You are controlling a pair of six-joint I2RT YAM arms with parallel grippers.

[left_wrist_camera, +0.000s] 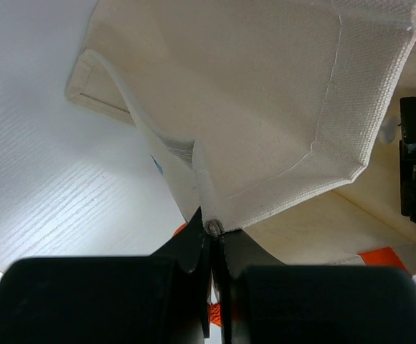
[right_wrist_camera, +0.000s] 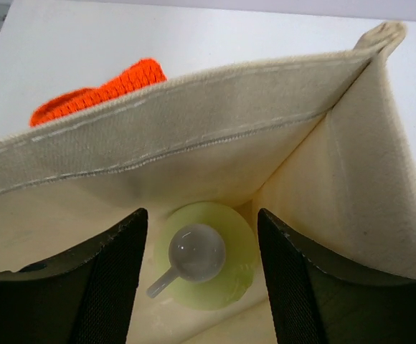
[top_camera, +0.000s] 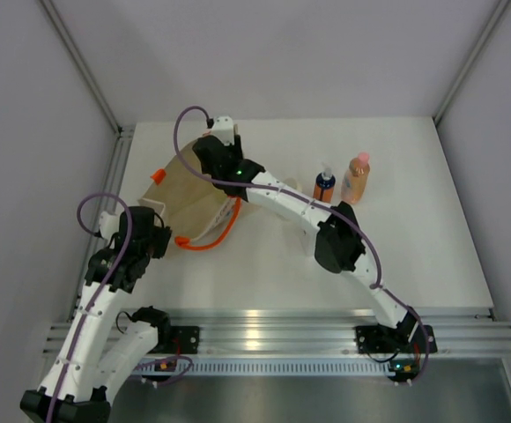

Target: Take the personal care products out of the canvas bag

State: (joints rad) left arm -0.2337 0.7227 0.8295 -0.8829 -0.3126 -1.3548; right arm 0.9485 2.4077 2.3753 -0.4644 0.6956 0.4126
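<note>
The beige canvas bag with orange handles lies at the left of the table. My left gripper is shut on the bag's rim at its near left corner. My right gripper is open inside the bag's mouth, its fingers on either side of the yellow-green bottle with a white cap, seen from above. The orange bottle with a dark-blue top and the peach bottle with a pink cap stand on the table to the right of the bag. The cream and clear bottles are partly hidden by my right arm.
The white table ends in a metal rail at the near edge. Grey walls enclose the left, back and right sides. The right arm stretches diagonally across the table's middle.
</note>
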